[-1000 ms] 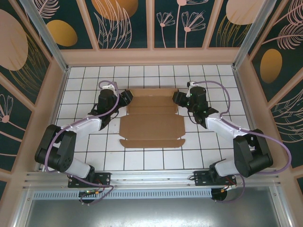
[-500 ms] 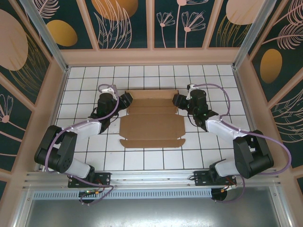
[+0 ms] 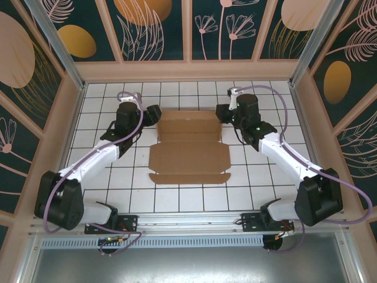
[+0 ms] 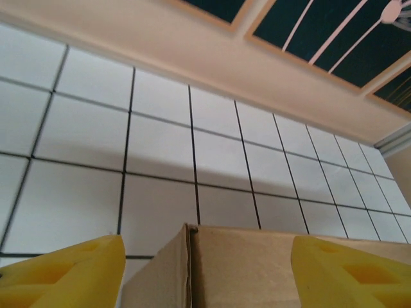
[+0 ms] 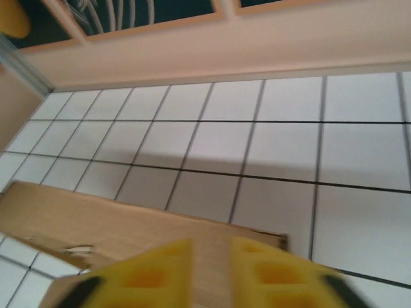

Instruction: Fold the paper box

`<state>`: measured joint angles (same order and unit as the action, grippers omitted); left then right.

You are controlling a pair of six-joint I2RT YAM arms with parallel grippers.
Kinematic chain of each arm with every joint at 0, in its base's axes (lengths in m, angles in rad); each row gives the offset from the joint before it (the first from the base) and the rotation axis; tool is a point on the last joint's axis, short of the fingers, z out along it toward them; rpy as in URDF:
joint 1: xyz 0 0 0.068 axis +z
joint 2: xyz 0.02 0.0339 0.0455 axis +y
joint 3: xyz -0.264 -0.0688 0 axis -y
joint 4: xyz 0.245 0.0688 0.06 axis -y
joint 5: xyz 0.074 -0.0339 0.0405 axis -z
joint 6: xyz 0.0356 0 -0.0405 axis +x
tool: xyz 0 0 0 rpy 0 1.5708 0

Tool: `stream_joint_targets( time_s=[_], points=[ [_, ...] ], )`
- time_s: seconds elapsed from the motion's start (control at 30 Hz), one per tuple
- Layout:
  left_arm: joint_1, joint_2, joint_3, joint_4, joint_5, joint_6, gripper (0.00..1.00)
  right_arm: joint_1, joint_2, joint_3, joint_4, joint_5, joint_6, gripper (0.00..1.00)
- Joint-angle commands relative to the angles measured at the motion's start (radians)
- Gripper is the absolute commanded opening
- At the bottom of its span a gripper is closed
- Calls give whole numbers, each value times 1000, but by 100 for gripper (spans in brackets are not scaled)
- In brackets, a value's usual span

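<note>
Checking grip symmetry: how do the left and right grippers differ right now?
The left gripper has its jaws wide apart; the right gripper is nearly shut and still closing. The left sits at the paper box far-left corner, the right at its far-right corner. Both have yellow fingers.

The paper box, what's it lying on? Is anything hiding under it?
The paper box rests on the white tiled table. Tiles show all around it. Whatever is right beneath the cardboard is covered, so I cannot tell.
</note>
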<state>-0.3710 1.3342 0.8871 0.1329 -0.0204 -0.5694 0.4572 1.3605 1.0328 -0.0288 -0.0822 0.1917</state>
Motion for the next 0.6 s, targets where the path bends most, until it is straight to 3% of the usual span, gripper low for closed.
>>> stream_joint_targets(
  time_s=[0.0, 0.1, 0.33, 0.57],
  points=[
    [6, -52, 69, -122, -34, 89, 68, 51, 83, 81, -141, -98, -127, 0],
    [6, -63, 130, -191, 72, 150, 68, 72, 114, 96, -143, -83, -142, 0],
    [5, -224, -24, -74, -47, 168, 68, 25, 232, 222, -275, -25, -43, 0],
    [5, -213, -27, -56, 15, 123, 68, -2, 255, 267, -310, -49, -24, 0]
  ],
)
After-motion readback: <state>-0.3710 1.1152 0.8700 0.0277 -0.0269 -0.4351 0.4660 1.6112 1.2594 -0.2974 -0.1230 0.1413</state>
